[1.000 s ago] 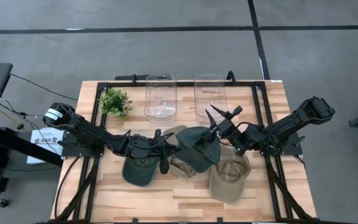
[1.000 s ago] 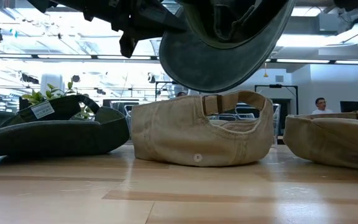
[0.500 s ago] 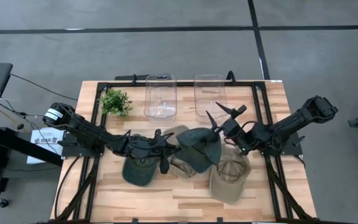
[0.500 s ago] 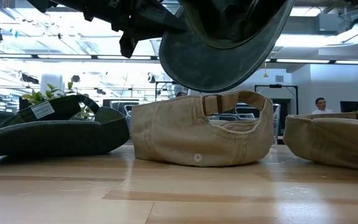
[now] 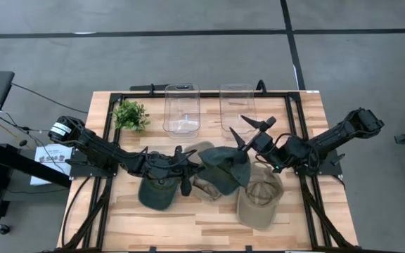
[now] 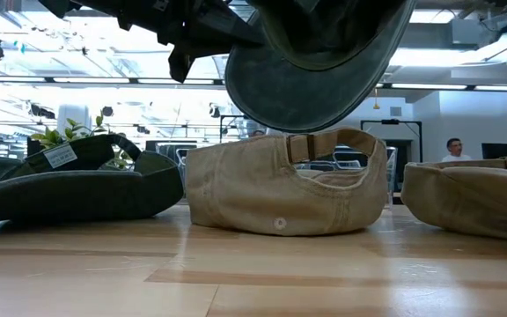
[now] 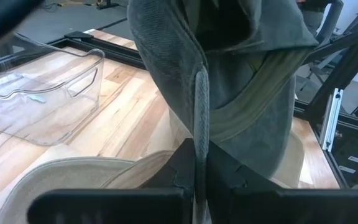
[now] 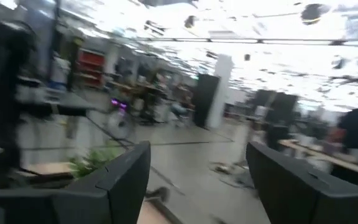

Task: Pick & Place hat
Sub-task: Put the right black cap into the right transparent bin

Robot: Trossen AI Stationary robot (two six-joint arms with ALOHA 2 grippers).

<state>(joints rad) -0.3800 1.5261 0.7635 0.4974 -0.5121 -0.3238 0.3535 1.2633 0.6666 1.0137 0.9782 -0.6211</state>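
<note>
High view is showing four hats near the middle of the wooden table (image 5: 209,218): a dark green cap (image 5: 157,191) lying lower left of centre, a tan cap (image 5: 204,184) partly covered at centre, a second tan cap (image 5: 259,204) lower right, and a raised green hat (image 5: 225,169) overlapping the middle tan one. Left gripper (image 5: 188,172) is reaching in from the frame's left and pinching the green hat's edge; left wrist view is confirming this, with the fabric (image 7: 241,81) clamped tight between the dark fingers (image 7: 179,177), something the overhead picture is not making clear. Right gripper (image 5: 248,130) is sitting just above and right of the hat with its fingers spread wide and holding nothing; right wrist view is looking only into the room past them. Low view is showing the green hat (image 6: 315,62) hanging clear above the tan cap (image 6: 284,185). Two clear plastic bins (image 5: 181,109) are standing at upper centre, and one small potted plant (image 5: 130,114) is sitting to their left.
</note>
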